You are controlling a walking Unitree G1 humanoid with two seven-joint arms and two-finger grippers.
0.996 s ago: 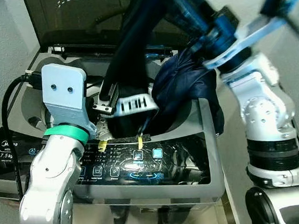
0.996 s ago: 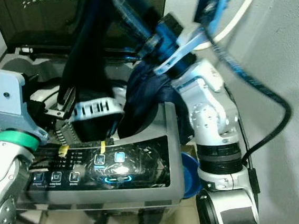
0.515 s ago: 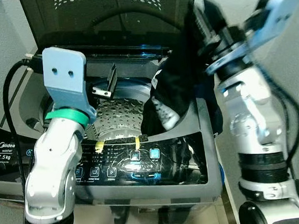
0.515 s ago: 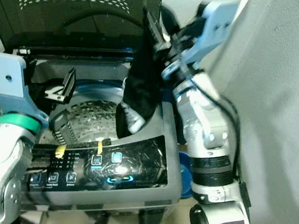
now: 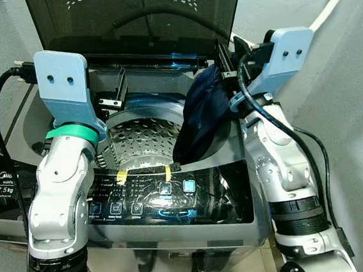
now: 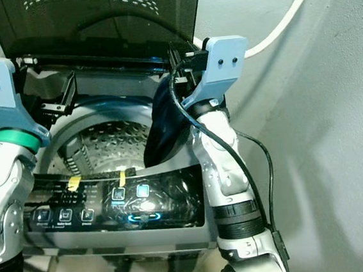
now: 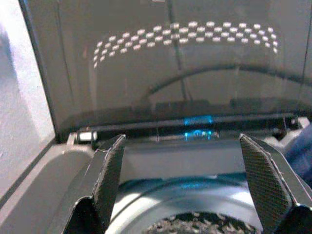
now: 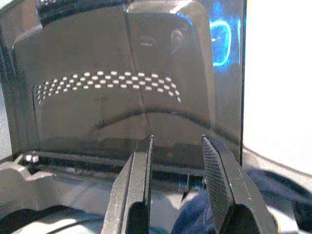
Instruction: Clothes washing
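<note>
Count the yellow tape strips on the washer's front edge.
2. Both sit on the front rim of the washer, above the control panel: one yellow tape strip nearer the robot's left, the other just right of it. None seems hidden.

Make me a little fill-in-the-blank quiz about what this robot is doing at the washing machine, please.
1. The lid of the washing machine stands ____.
2. A dark blue garment hangs over the ____ side of the drum opening.
3. The left gripper has its fingers spread ____.
4. The right gripper holds ____ between its fingers.

Missing words: open; right; wide apart; nothing
</note>
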